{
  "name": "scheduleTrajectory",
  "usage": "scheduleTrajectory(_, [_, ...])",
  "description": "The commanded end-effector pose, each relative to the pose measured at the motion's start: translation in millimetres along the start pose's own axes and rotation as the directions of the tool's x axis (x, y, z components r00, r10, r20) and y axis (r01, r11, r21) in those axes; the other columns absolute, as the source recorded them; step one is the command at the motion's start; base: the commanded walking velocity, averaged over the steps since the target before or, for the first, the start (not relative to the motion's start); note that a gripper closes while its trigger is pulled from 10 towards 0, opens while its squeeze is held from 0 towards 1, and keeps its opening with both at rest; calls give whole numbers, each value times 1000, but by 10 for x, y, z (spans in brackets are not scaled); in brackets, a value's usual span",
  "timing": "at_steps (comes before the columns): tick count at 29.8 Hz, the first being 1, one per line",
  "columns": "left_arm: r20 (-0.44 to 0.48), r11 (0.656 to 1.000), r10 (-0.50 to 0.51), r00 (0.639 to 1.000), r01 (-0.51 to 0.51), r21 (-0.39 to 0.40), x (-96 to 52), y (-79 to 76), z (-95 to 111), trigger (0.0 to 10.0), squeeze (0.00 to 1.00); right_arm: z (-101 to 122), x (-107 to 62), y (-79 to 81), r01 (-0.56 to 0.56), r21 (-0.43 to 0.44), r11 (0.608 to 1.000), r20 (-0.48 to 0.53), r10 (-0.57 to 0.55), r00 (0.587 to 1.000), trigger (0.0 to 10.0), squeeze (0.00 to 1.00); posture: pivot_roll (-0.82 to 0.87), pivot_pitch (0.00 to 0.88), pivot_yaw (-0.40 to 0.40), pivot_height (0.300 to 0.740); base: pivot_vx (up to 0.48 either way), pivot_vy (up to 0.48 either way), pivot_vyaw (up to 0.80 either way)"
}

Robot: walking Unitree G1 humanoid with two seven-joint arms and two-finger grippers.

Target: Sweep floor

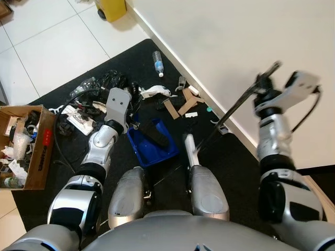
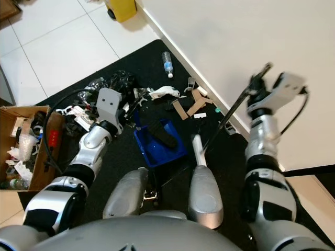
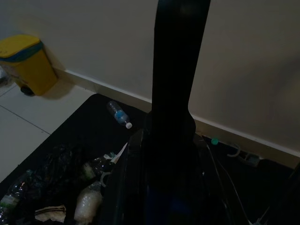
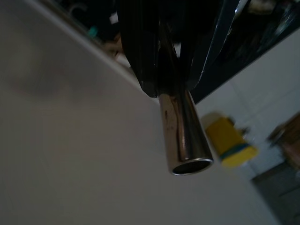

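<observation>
Broom (image 1: 230,112) | slanting from the black mat (image 1: 52,94) by the wall up to right gripper (image 1: 260,83), fingers squeezed on its metal pole; left gripper (image 1: 137,125) pinches blue dustpan (image 1: 152,141) handle | tip: keep pan flat; sweep cardboard bits (image 1: 180,106) slowly toward it
</observation>
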State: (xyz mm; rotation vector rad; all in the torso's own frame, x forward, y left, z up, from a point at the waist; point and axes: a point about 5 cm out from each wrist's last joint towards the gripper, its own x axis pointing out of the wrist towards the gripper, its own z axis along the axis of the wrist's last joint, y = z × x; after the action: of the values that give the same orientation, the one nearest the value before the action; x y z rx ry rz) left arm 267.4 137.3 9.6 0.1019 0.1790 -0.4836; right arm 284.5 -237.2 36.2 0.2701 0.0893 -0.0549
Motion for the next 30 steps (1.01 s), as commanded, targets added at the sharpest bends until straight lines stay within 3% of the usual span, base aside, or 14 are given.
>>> scheduleTrajectory(1, [-80, 997, -14, 997, 8, -82, -48, -104, -165, 10000, 0, -210, -80, 34, -2, -1, 1000, -92, 2, 996, 10000, 0, -30, 56, 20, 740, 0, 0, 0])
scheduleTrajectory(9, [-129, 984, 50, 990, -70, -162, -109, -49, -234, 10000, 0, -310, -112, 108, -3, -5, 1000, -105, 2, 994, 10000, 0, -8, 45, 25, 740, 0, 0, 0])
scheduleTrajectory(16, [-160, 986, 77, 984, -99, -132, -178, -32, -297, 10000, 0, -319, -99, 212, -44, -15, 999, -89, 42, 995, 10000, 0, -4, 39, 20, 740, 0, 0, 0])
scheduleTrajectory(30, [-136, 981, 127, 983, -145, -130, -194, 2, -256, 10000, 0, -285, -64, 214, -39, -17, 999, -74, 37, 997, 10000, 0, 6, 39, 15, 740, 0, 0, 0])
